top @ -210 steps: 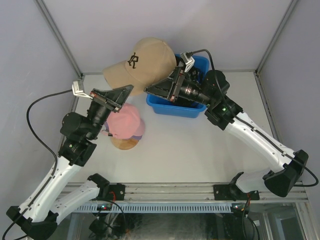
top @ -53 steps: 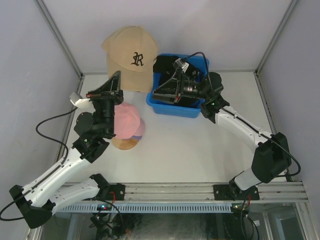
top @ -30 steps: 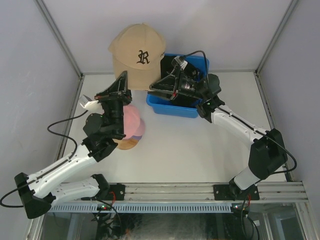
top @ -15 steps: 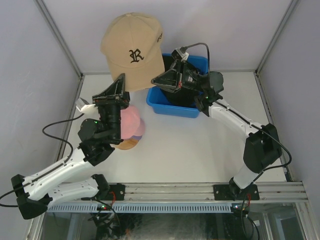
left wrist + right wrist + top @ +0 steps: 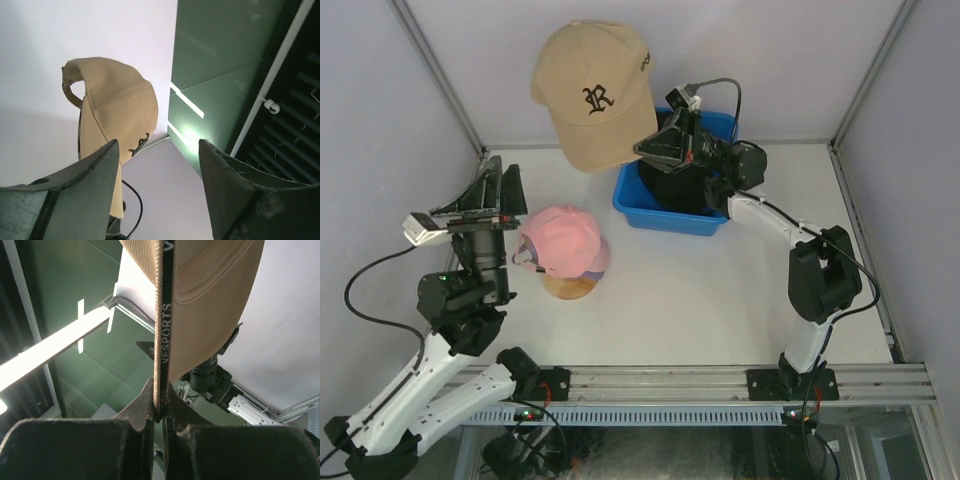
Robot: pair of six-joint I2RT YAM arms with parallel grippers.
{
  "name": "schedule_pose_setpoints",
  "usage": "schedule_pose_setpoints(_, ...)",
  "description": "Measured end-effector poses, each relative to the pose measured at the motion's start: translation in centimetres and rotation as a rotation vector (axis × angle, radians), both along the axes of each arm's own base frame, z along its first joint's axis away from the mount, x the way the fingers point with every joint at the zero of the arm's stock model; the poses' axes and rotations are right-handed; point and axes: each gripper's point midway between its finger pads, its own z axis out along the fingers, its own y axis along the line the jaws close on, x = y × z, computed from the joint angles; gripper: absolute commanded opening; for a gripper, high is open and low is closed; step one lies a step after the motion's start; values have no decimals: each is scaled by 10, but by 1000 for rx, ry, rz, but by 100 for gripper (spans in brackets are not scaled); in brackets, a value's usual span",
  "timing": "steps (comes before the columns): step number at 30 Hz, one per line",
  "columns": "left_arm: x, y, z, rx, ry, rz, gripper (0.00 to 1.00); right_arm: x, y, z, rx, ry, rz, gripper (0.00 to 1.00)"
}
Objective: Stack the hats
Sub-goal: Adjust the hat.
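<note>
Bearing "R" and "VESPORTS": tan cap point(image 5: 582, 70)

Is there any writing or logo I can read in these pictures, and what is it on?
"R": ornate black letter on the front of the tan cap.
"VESPORTS": white letters along the dark band at that cap's edge, pinched by the right gripper; more letters may be cut off above.
Small dark mark on the cap's side: too small to read.
Pink cap: no writing shows.
</note>
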Motion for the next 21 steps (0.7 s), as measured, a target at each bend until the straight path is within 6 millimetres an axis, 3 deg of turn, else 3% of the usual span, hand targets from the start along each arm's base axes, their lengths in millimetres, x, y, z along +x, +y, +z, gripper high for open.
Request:
schedule_pose_setpoints(4, 5, -4, 5, 43, -53, -42, 70, -10, 1, 3, 17, -28, 22, 0)
schedule_pose_setpoints(13, 30, -49, -12, 144, -55, -246, 72, -29, 10, 6, 30, -45, 66, 0)
schedule_pose_setpoints(17, 36, -54, -13, 166, -69, -296, 73, -39, 11, 13, 44, -52, 79, 0)
schedule_pose_setpoints(21, 28, -51, -5, 162, -113, -322, 73, -47, 12, 18, 47, -54, 92, 0)
